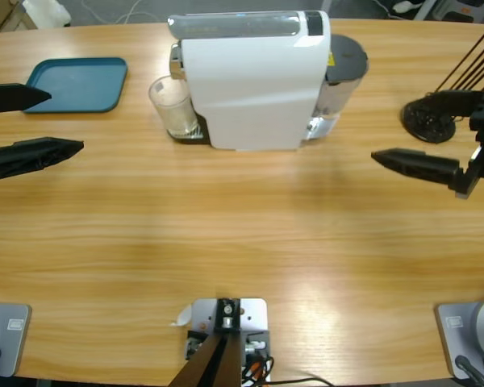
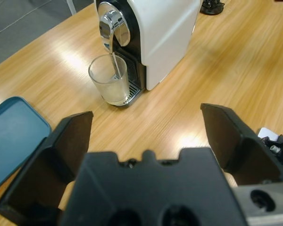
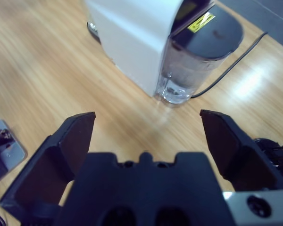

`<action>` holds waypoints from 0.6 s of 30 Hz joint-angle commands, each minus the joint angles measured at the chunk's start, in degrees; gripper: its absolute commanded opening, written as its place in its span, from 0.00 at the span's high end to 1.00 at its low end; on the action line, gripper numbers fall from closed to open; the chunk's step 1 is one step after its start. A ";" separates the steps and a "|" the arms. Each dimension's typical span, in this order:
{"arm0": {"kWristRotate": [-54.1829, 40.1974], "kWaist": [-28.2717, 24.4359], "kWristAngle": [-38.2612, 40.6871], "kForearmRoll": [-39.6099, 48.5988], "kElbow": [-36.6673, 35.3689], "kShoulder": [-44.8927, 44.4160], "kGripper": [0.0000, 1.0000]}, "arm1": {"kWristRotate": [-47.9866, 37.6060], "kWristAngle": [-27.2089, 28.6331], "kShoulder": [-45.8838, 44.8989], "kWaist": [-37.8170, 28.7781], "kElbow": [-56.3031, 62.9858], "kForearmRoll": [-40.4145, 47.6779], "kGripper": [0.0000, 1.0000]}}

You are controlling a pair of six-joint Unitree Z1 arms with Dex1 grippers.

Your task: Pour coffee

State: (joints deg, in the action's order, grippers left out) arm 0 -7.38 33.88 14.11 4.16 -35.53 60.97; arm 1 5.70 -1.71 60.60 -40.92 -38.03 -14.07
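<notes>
While parked well apart from the coffee machine (image 1: 250, 81), hangs as left gripper (image 2: 146, 115) well above the table (image 1: 242, 242) with both black jaws spread wide and nothing between them. Looks down at a slant toward the glass (image 2: 108, 84), so seems posed for a slanting, sideways reach rather than a drop from above.

Sits, as for the glass, on the drip tray (image 2: 132, 96) directly beneath the chrome spout (image 2: 111, 28), touching the machine's front. Placed there, presumably, to catch the pour; shows a thin pale line from spout into glass that may be a stream, though cannot say for sure. Appears clear and nearly empty of anything dark, so judged early in the task.

Lies flat at the far left, the teal tray (image 1: 77, 83), near the left gripper and bare; likely meant as the spot for a filled glass, but only a guess.

Hovers on the opposite side as right gripper (image 3: 147, 117), jaws likewise spread and gripping nothing, aimed at the machine's rear where the water tank (image 3: 198, 61) stands. Kept well apart from the machine and just beside the black stand of sticks (image 1: 436, 117), probably to leave the working side free.

Runs off behind the tank, a black cable (image 3: 236, 61).
</notes>
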 commanded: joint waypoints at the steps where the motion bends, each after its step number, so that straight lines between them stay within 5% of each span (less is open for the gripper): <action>1: 0.54 -0.61 -0.57 -0.91 2.31 -0.48 0.00 | 0.71 1.62 0.40 -1.80 0.52 -0.43 0.00; 18: 3.07 -0.84 -0.48 -0.61 3.43 -1.06 0.00 | 0.98 3.56 -0.22 -2.80 1.10 -0.15 0.00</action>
State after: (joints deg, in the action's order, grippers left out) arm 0 -6.45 33.64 14.09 4.00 -34.50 60.94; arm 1 5.84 0.97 60.60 -42.85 -38.06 -14.35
